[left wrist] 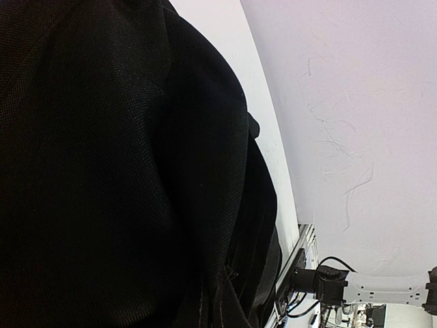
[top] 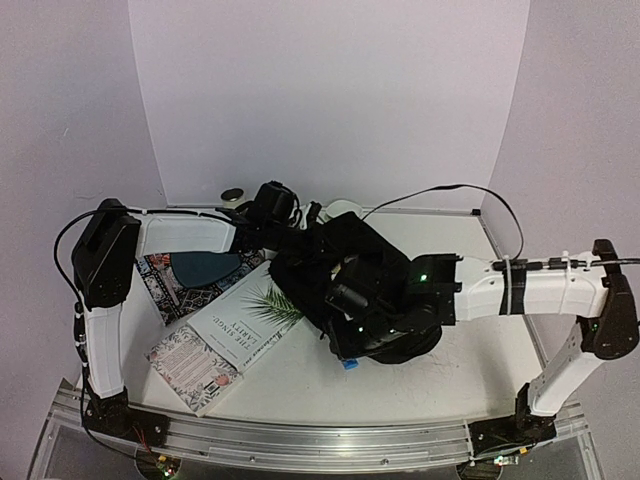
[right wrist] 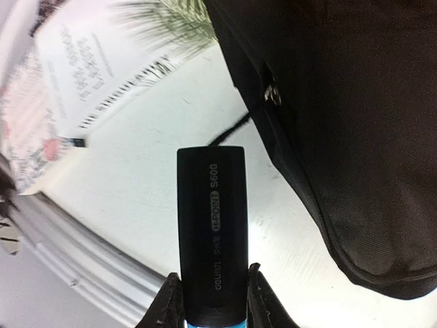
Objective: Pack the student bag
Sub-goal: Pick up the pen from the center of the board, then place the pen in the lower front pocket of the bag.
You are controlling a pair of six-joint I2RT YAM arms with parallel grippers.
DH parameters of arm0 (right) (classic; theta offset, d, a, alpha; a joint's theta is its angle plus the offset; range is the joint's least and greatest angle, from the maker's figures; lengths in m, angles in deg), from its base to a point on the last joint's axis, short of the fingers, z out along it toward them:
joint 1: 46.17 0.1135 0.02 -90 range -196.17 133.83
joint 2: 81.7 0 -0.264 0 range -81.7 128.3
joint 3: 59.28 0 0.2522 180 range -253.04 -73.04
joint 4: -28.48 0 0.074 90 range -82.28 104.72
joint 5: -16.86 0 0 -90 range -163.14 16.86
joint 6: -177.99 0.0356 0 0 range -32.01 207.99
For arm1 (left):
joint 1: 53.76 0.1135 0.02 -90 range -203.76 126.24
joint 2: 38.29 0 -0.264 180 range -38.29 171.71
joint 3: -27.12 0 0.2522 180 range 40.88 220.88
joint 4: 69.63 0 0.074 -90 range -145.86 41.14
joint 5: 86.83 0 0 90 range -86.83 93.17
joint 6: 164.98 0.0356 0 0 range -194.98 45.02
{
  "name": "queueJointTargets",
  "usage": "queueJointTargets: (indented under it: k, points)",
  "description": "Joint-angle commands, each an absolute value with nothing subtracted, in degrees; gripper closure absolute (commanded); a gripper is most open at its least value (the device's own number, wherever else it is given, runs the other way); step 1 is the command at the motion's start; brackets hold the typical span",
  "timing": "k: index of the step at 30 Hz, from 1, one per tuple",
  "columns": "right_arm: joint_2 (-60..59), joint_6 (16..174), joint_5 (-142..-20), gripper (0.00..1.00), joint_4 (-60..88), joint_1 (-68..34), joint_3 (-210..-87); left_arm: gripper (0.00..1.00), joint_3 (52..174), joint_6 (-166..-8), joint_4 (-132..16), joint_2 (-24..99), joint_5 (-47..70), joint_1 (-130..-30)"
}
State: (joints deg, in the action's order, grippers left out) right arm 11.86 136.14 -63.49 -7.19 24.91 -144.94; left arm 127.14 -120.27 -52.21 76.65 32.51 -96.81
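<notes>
The student bag [top: 350,265], a large black soft backpack, lies in the middle of the table. It fills the left wrist view [left wrist: 102,171] and the upper right of the right wrist view [right wrist: 341,102]. My left gripper [top: 275,205] is at the bag's far edge. Its fingers are hidden, and the fabric bunches towards them. My right gripper [right wrist: 212,280] is shut on a black-capped marker with a blue body [right wrist: 210,219]. It holds the marker just above the table by the bag's near side, and the blue end [top: 349,364] shows in the top view.
A white book with a palm-leaf cover [top: 235,330] lies left of the bag, also seen from the right wrist [right wrist: 75,75]. A patterned mat with a dark teal plate [top: 195,272] sits behind it. A small roll [top: 233,195] stands at the back wall.
</notes>
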Motion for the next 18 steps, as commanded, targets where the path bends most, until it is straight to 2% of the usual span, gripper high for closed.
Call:
queueJointTargets:
  k: [1, 11, 18]
  points:
    - [7.7, 134.9, -66.7, 1.00, -11.0, 20.6, -148.0, 1.00, 129.9, -120.6, -53.5, 75.2, 32.6, -96.1]
    - [6.5, 134.1, -72.5, 1.00, -10.9, 7.4, -152.6, 1.00, 128.3, -120.6, -53.5, 73.6, 32.8, -96.2]
    - [13.8, 133.1, -79.6, 1.00, -10.9, 0.0, -157.2, 1.00, 126.7, -121.2, -54.1, 72.2, 32.8, -96.3]
